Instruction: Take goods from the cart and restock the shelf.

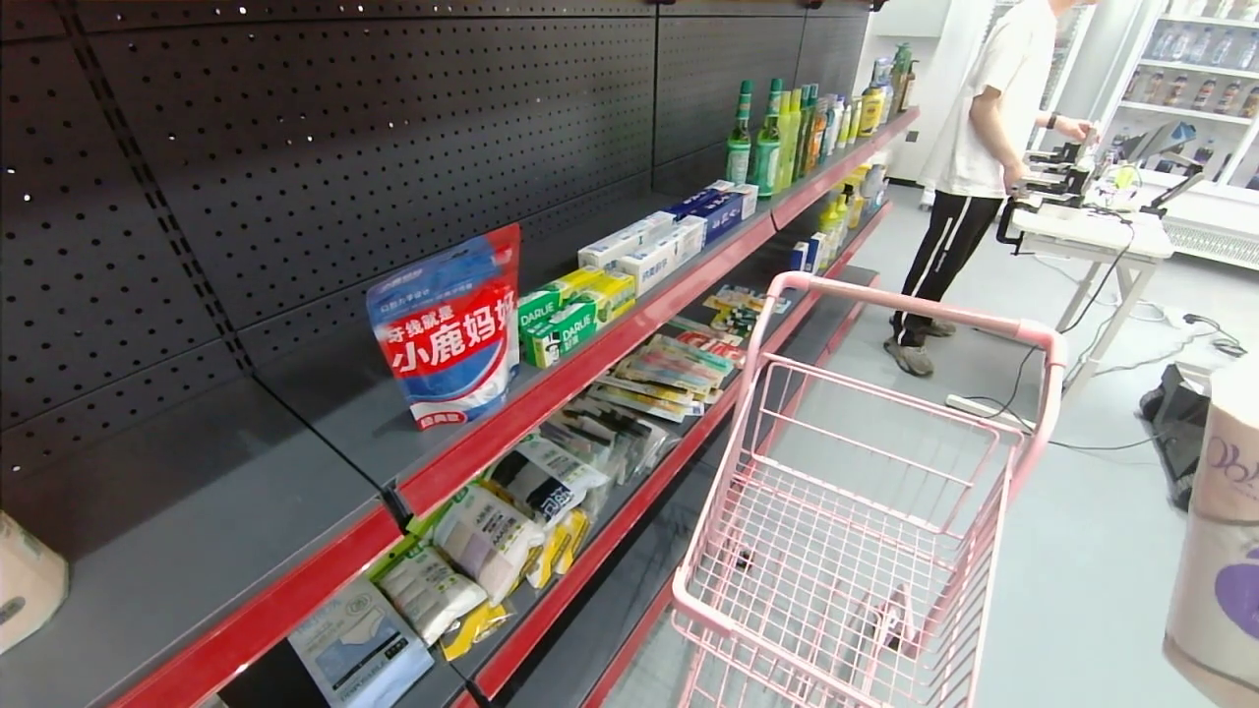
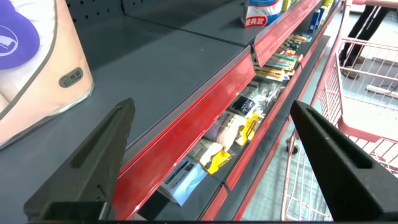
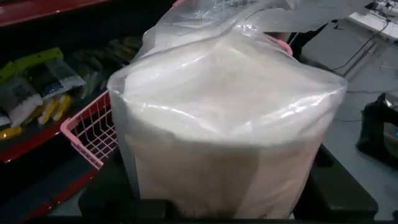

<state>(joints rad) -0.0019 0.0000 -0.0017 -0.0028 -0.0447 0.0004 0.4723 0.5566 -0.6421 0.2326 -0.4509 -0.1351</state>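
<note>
Beside the cart [image 1: 910, 303], head view, the roll pack [image 1: 1220, 531] is hanging clear of the shelf [image 1: 197, 551]. Left wrist: left hand [image 2: 211, 106] is gaping wide over it. Right wrist: right hand [image 3: 221, 186] is clamping the roll pack, calling for a level set-down.

Found left gripper [image 2: 211, 104] with both fingers [image 2: 93, 162] spread wide apart and nothing between them, aimed forward and about level. Found right gripper [image 3: 221, 186] clamped on a plastic-wrapped roll pack [image 3: 230, 112], with one dark finger [image 3: 102, 190] pressed against each side near its lower part. Recorded the load carried upright and off any surface, at the right edge of the head view.
</note>
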